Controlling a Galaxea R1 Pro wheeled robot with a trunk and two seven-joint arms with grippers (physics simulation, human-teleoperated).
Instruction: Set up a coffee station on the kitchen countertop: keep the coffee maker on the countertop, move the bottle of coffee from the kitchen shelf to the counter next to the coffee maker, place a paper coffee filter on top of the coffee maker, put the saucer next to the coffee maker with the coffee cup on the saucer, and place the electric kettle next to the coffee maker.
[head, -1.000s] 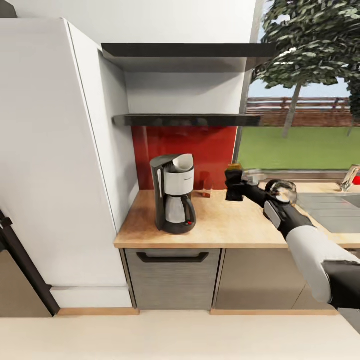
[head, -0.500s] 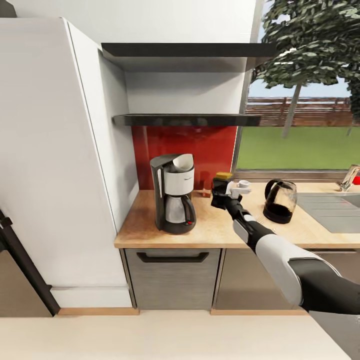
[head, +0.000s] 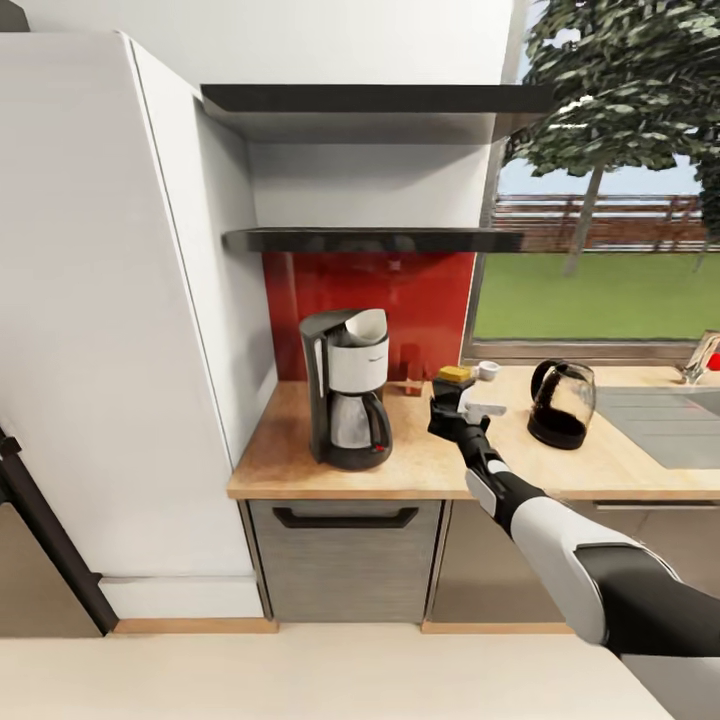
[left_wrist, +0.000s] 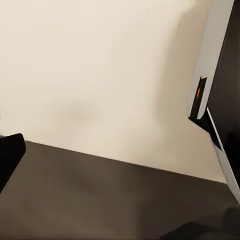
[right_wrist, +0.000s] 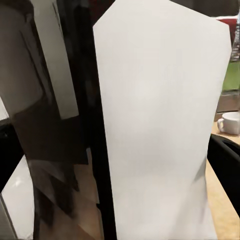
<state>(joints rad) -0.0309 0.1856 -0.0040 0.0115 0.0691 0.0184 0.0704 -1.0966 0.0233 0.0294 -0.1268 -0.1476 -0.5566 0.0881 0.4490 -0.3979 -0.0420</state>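
Right of the black-and-silver drip coffee maker (head: 347, 400), over the light wood-grain surface (head: 300, 455), my right pincer (head: 458, 402) grips a small amber-topped, white-labelled coffee jar (head: 456, 379); left pincer's state I cannot tell.

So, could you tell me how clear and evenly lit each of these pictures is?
Head view: bright, even daylight, sharp on the coffee maker and electric kettle, soft shadows under the shelves. Left wrist view: dim and blurred, a pale surface above a dark one. Right wrist view: a large, close white shape, hard to identify, blocks the middle; the coffee cup is small but recognisable.
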